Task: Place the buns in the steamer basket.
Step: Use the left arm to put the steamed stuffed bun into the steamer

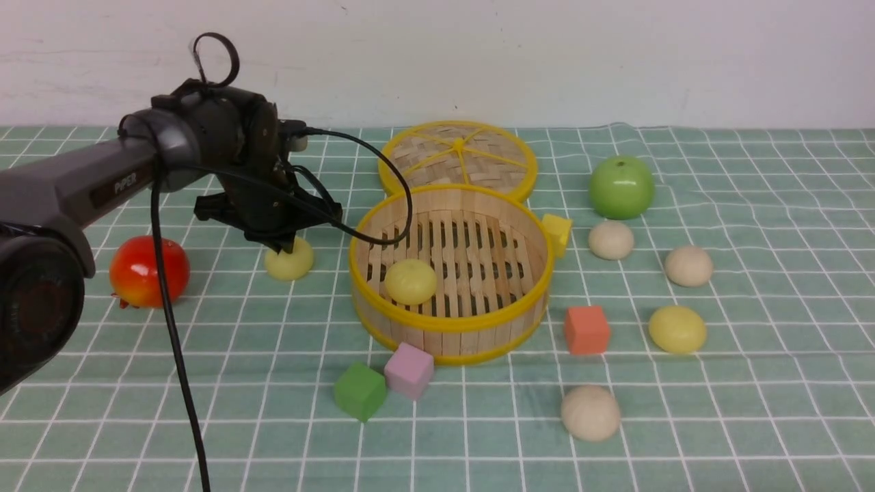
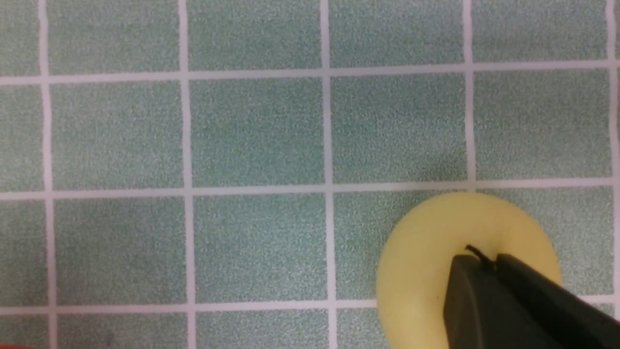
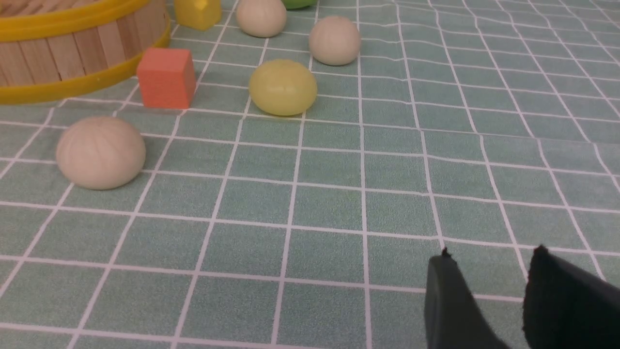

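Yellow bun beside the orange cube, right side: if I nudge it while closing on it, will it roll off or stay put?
The yellow bun looks squat, its underside flattened against the checked cloth, so it probably slides rather than rolls. Its skin is smooth and glossy, so a grip on the rounded sides may well slip upward. Weight cannot be judged.

The cloth looks like matt, finely grained fabric, slightly rippled. The basket has bare pale wood strips for its wall and floor, and smooth yellow rims that look like plastic. The lid is woven from flat bamboo-like strips. The green apple and red apple are glossy. The yellow bun is smooth with a soft sheen, while the beige bun is matt and faintly ribbed. The orange cube looks matt and foam-like. The arm has shiny grey links and dark joints.
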Robot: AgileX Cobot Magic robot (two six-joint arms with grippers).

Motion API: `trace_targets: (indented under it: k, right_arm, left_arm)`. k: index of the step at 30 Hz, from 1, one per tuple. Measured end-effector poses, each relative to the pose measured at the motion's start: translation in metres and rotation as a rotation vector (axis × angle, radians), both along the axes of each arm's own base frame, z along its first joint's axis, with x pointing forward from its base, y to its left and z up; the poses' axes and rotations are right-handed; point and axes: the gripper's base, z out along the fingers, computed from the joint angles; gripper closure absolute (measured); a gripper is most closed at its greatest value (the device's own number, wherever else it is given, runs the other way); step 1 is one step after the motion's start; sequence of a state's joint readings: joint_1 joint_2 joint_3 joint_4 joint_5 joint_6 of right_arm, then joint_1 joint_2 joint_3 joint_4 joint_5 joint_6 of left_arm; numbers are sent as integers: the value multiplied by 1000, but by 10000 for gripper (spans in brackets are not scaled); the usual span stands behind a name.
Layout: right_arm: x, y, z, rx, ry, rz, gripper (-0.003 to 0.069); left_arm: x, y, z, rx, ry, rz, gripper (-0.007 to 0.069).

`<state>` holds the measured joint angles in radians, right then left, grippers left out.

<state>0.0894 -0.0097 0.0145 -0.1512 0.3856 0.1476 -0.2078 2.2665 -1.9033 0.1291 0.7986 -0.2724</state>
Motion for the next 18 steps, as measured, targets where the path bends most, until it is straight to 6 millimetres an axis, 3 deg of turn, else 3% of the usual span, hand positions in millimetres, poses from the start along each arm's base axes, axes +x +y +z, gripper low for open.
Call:
trace_targets:
  k: [3,8,12,16,18]
  right_arm:
    - [0,0,0,0,0,0,419]
    - [0,0,0,0,0,0,419]
    - [0,0,0,0,0,0,419]
    - [0,0,0,0,0,0,419]
    - [0,0,0,0,0,0,419]
  left_arm:
    - [-1,0,2,1,1,1,638]
    - [-5,1,22,-4,-21,3,638]
    - [-12,1,51,-24,-74,3,638]
    - [-23,-14,79,-114,-109,-33,638]
    - [-26,-21,82,-134,-112,-57,638]
